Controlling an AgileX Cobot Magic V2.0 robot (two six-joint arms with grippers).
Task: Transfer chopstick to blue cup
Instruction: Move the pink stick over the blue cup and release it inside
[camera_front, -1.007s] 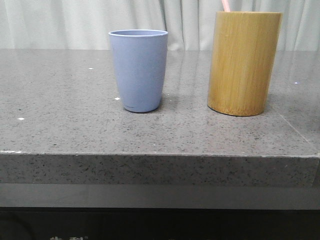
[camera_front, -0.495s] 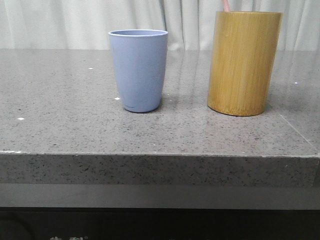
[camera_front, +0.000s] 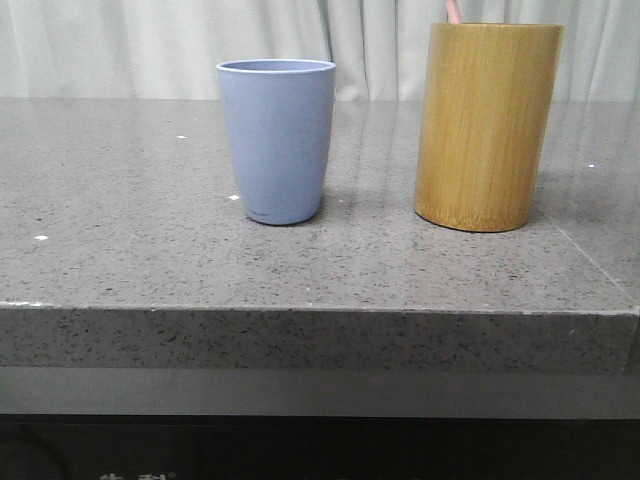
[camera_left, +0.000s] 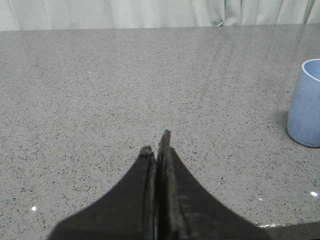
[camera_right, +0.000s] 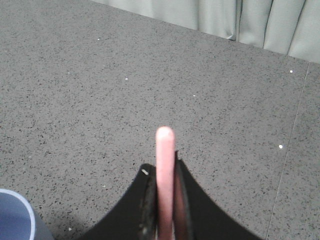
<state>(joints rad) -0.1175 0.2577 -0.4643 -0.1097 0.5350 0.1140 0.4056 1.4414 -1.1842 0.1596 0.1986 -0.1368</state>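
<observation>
The blue cup (camera_front: 277, 140) stands on the grey stone counter (camera_front: 150, 250), left of the tan bamboo holder (camera_front: 487, 125). A pale pink chopstick (camera_front: 452, 10) pokes up behind the holder's rim; its lower part is hidden. In the right wrist view my right gripper (camera_right: 163, 167) is shut on the pink chopstick (camera_right: 165, 150), with the cup's rim (camera_right: 12, 215) at the edge. My left gripper (camera_left: 157, 142) is shut and empty above the counter, with the cup (camera_left: 306, 102) off to one side. Neither gripper shows in the front view.
The counter's front edge (camera_front: 320, 312) runs across the front view. A pale curtain (camera_front: 150, 45) hangs behind the counter. A seam in the stone (camera_right: 287, 150) runs near the right gripper.
</observation>
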